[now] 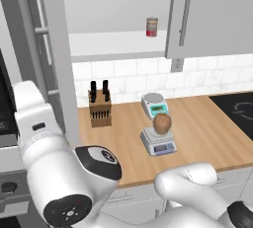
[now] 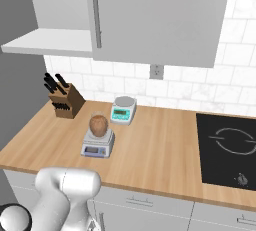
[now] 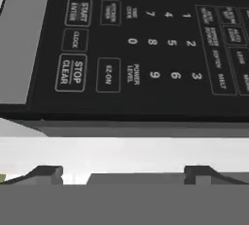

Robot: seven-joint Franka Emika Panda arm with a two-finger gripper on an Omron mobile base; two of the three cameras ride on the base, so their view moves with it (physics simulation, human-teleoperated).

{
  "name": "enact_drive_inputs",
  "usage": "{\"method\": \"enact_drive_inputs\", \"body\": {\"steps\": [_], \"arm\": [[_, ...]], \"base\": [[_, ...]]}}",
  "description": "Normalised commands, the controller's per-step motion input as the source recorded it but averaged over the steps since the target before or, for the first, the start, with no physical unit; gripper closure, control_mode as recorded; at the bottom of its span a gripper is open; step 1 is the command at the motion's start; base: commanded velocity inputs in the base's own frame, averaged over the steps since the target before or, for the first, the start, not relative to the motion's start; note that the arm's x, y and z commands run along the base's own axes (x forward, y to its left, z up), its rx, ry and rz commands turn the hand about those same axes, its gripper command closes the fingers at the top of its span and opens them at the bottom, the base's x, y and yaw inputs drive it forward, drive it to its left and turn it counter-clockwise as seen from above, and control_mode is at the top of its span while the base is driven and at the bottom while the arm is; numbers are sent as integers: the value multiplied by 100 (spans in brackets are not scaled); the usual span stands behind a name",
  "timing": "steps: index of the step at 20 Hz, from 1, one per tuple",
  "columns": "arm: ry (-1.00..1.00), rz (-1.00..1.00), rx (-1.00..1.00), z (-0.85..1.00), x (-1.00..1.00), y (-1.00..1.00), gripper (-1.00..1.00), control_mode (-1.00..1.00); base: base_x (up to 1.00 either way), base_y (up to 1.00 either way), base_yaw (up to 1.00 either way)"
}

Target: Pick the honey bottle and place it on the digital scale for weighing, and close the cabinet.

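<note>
Gripper point(image 3: 124, 171): two dark fingertips stand well apart at the bottom of the hand view, nothing between them; they face a black keypad panel.
Honey bottle point(image 1: 162, 123): amber-brown, rounded, sitting upright on the platter of the digital scale; also seen from the right base point(image 2: 98, 124).
Digital scale point(image 1: 159, 144): light grey, display panel facing the counter's front edge, bottle on top.
Second scale point(image 1: 155, 105): white with a green panel, just beside the digital scale at 12 o'clock, its platter bare.
Knife block point(image 1: 100, 108): wooden, black handles up, at 9 o'clock from the two scales, near the tiled wall.
Counter point(image 1: 207, 133): wood top carrying both scales and the block.
Cooktop point(image 2: 227, 150): black glass, well apart at 3 o'clock from the scales.
Cabinet point(image 1: 118, 44): above the counter; left door point(image 1: 54, 49) swung open edge-on, white shelf exposed, right door shut with a vertical bar handle.
Red-labelled can point(image 1: 151, 26): upright on the shelf, at 12 o'clock above the scales.
Keypad panel point(image 3: 146, 48): digits, START, STOP CLEAR, CLOCK and POWER LEVEL buttons, lettering turned sideways.
</note>
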Motion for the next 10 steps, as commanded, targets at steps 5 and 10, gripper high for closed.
{"method": "enact_drive_inputs", "body": {"steps": [5,10], "arm": [[1,-16,3,0,40,-73,-100,-100],[2,-11,1,0,82,-76,-100,-100]], "base": [[0,0,0],[0,0,0]]}}
